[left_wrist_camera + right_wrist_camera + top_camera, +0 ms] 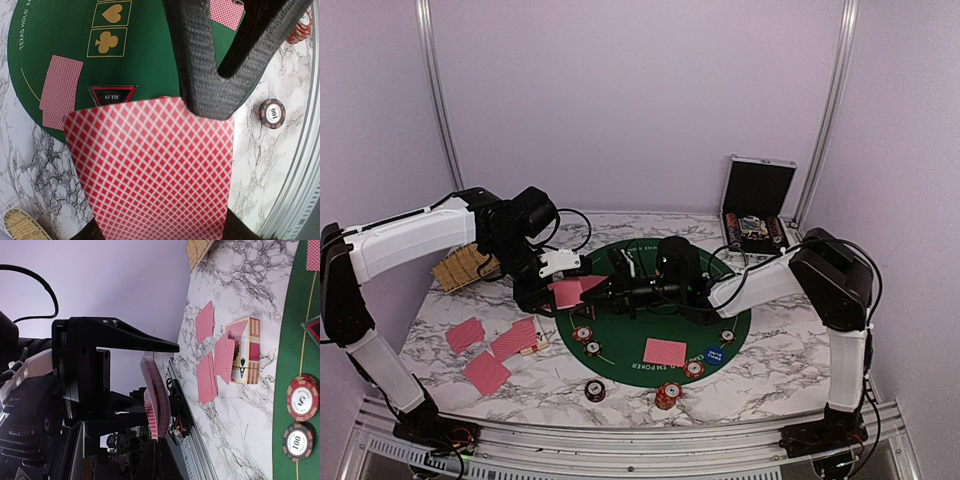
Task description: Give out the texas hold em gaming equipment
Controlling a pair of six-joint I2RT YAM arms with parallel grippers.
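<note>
Cardstock with red diamond-lattice backs, rectangular, stacked as a thin deck [150,170]. Clamped narrowly between ribbed matte-black fingers [200,75] of left claw [568,292], raised over left edge of round green felt mat [630,345]. Closed tight on one card [150,415] at deck's right side: right claw [610,292]. Lying flat on marbled desk [770,370], further left: three small piles of cards [485,372]. Near mat's near rim: round striped chips [668,396].

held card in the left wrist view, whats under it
Under the held card, the black triangular marker peeks out on the green mat; its lower tip and whatever else lies beneath are covered.
</note>
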